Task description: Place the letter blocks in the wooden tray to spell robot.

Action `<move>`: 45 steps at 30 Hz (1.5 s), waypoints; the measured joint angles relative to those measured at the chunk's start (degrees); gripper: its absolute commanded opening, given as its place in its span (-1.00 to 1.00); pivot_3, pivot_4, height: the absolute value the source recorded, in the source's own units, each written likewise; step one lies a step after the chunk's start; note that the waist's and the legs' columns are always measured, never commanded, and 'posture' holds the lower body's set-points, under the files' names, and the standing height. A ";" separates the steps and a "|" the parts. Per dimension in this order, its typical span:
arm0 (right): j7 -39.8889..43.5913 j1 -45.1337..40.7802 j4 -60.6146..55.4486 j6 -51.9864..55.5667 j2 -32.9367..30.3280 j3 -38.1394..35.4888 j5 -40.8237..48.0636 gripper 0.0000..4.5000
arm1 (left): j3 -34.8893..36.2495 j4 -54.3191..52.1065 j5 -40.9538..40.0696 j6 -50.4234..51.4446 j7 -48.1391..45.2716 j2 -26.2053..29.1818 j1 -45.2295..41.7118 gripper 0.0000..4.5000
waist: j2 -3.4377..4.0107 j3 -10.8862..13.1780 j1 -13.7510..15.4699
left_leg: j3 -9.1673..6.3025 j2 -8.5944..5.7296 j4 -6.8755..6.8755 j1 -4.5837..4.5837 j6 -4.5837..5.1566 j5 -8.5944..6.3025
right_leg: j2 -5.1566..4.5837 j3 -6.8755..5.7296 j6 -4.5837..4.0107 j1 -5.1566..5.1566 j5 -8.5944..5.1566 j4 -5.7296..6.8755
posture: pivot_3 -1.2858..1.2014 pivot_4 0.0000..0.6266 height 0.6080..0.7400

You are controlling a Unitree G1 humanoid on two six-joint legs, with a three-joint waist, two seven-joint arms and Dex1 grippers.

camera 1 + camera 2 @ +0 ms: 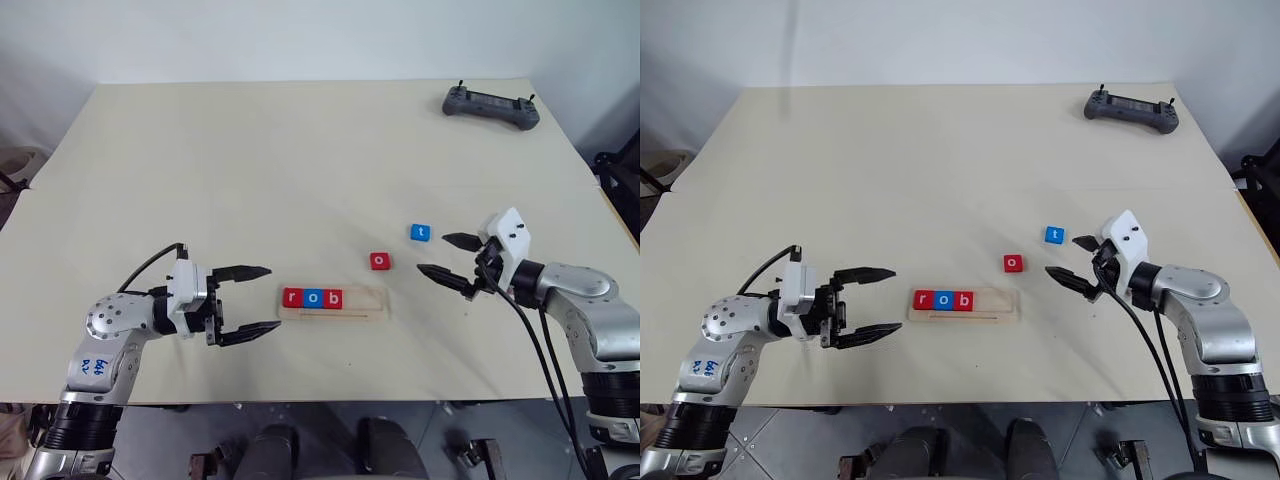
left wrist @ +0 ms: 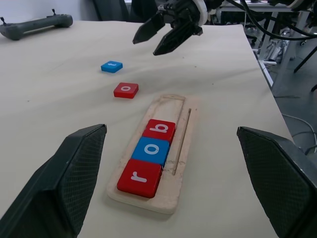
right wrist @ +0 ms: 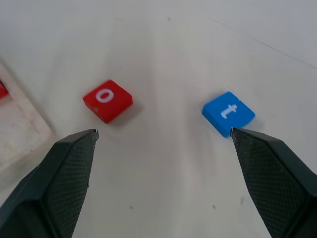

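From the right wrist I get just one end of the wooden tray [image 3: 17, 134], the rest cut off, with a sliver of one red block [image 3: 2, 90], letter unreadable. Markings on the controller [image 1: 491, 104] at the table's far right corner are too small to read.

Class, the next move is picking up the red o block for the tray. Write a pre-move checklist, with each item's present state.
1. Right tool open and empty: ok.
2. Red o block lying flat, letter up, free of the blue t block: ok.
3. Wooden tray holds r, o, b in order: ok.
4. Tray space beyond the b free: ok.
5. Left tool clear of the tray: ok.
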 measured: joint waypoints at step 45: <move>-11.19 -0.13 -11.03 14.77 7.51 3.08 3.05 0.98 | -0.55 -0.85 0.12 -0.36 0.39 -0.37 0.12 1.00 | 0.00 0.00 -0.05 | -0.01 0.03 0.00 0.00 -0.01 0.00 | 0.00 0.03 0.00 -0.03 0.00 0.03 | 0.03 -0.52 1.00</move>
